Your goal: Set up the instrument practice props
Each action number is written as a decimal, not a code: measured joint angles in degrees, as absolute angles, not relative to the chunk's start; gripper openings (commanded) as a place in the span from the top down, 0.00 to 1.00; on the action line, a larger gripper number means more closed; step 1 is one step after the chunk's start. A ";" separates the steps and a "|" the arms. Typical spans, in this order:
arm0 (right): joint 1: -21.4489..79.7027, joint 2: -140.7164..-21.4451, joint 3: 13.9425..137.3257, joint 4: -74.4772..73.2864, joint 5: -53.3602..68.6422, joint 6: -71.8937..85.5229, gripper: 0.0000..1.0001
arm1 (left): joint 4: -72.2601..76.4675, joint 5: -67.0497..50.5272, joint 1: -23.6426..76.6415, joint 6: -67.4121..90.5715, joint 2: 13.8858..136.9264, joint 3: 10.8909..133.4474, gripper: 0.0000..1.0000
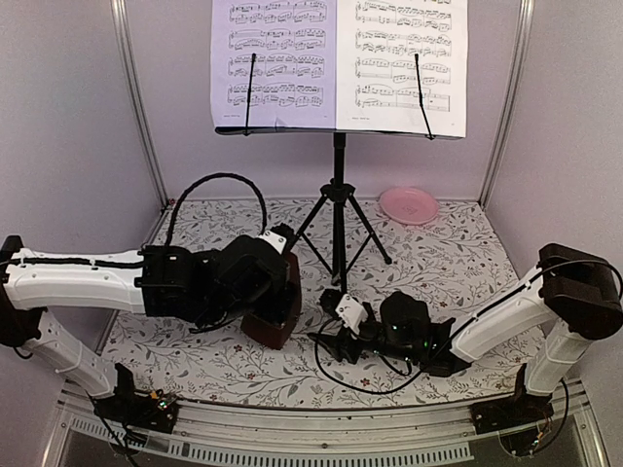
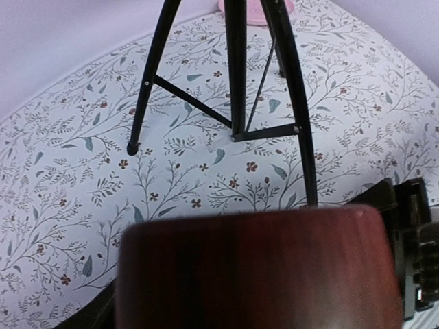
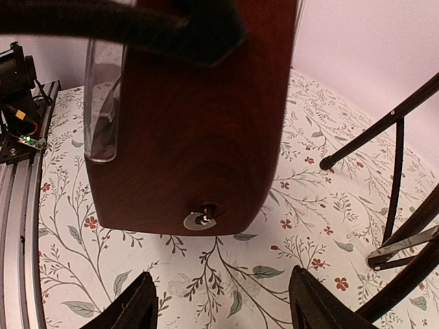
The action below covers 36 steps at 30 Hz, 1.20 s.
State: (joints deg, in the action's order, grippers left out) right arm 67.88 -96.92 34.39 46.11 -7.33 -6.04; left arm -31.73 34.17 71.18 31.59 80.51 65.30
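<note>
Red-brown metronome (image 3: pixel 199 123): left fingers (image 3: pixel 137 20) atop, arm outstretched; right fingers (image 3: pixel 130 308) spread, low.

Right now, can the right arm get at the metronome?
Probably yes. The right tool is open and faces the metronome with only bare tablecloth between them, though the left tool grips its top.

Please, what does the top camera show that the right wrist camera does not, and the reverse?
Only the top view: two music pages on the stand, and the pink plate. Only the right wrist view: a small metal knob low on the metronome, and the right gripper with jaws open. Both: the metronome, the stand's legs, the flowered table cover.
</note>
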 measured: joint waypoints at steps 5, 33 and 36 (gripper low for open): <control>68.86 -97.14 32.77 51.75 -10.13 -9.06 0.34 | -32.21 42.37 75.16 27.07 78.67 62.54 0.76; 73.08 -111.74 42.33 83.68 -22.33 -34.65 0.51 | -49.74 55.70 77.36 20.64 84.84 83.55 0.78; 73.08 -112.44 43.64 83.64 -22.15 -34.92 0.57 | -50.15 55.72 77.65 20.99 84.84 83.85 0.78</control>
